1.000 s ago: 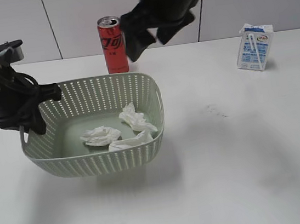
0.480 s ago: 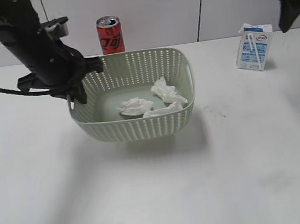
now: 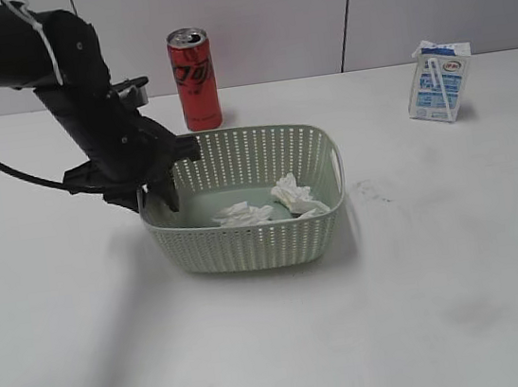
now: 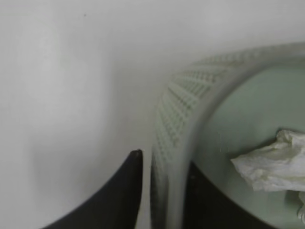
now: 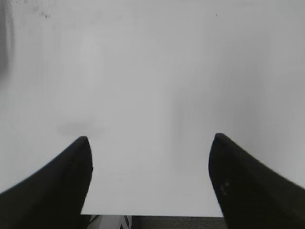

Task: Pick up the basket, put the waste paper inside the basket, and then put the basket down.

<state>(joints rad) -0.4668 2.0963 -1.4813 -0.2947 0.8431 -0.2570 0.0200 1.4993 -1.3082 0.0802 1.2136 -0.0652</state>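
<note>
1. The basket is sitting on the white table, a bit left of the middle. Whether its bottom is flat on the table or just above it is hard to tell.
2. The basket is pale green plastic with rounded corners. Its sides are showing rows of little holes, and a handle hole is showing on its right end.
3. The waste paper is lying inside the basket, on the bottom. It is looking like a few white crumpled wads, sitting close together toward the right half.
4. The left gripper is letting go of the basket's left wall near the rim. In the left wrist view, one dark finger is sitting outside the basket wall and one inside it, with a paper wad lying nearby.
5. The right gripper is spreading its two dark fingers wide apart over bare white table. It is holding nothing.
6. A red can is standing upright behind the basket, near the wall.
7. A white-and-blue milk carton is standing far off to the right, well apart from the basket.
</note>
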